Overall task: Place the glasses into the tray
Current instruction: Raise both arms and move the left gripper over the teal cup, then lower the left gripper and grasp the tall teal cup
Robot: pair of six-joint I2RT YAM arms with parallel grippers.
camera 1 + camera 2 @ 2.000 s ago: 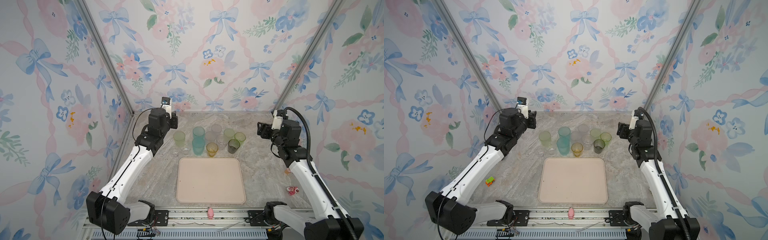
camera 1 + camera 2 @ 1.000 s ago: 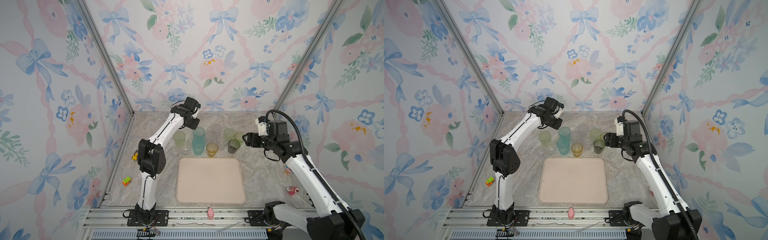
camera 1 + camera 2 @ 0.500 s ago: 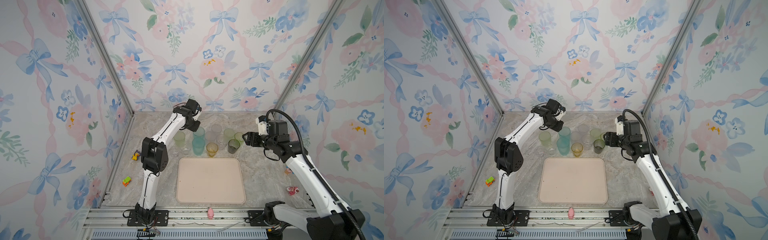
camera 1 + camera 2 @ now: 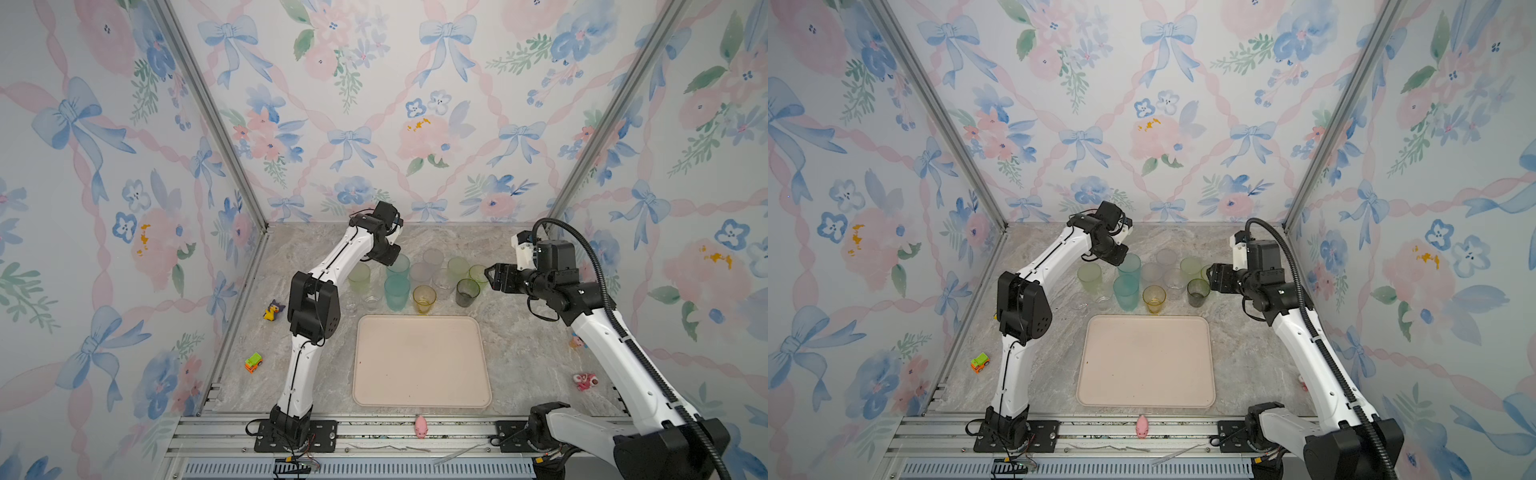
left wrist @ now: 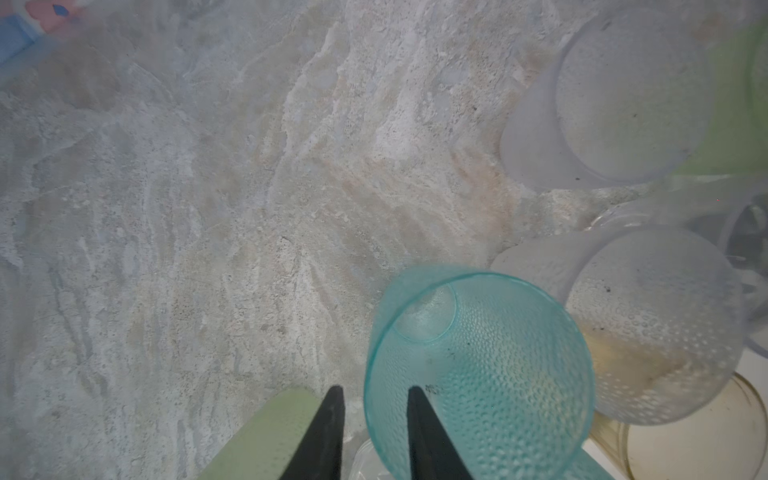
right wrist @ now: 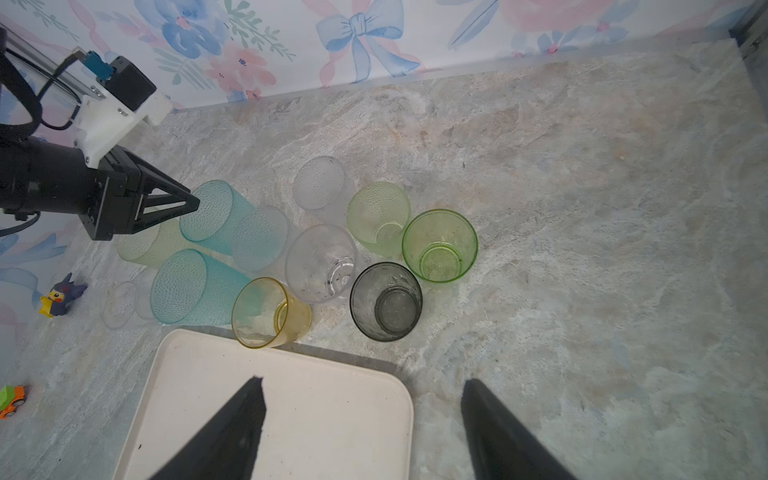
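The left hand (image 5: 374, 390) stands narrow, astride the rim of a tall teal glass (image 5: 478, 374). One finger is inside the cup and the other outside, and the thin wall passes between them. A little gap shows on each side of the wall, so I judge that it does not press yet. The right hand (image 6: 363, 379) is wide and empty, at the right side of the group near a smoky grey glass (image 6: 386, 301).

All the glasses (image 4: 419, 274) stand upright in a tight group on the counter (image 4: 519, 353), just behind the far edge of the tray (image 4: 419, 361). Nothing is in the tray. The teal glass is at the back left of the group, with a pale green glass (image 5: 270, 436) just beside it and a frosted glass (image 5: 652, 332) touching it or nearly so.

These tumblers look thin, stiff and light. The teal one is tall, so it will probably tip if pushed near the top. Its dimpled surface should give some friction. A pinch on the rim wall seems right, because the neighbours leave little room around the body. It probably needs a straight lift.
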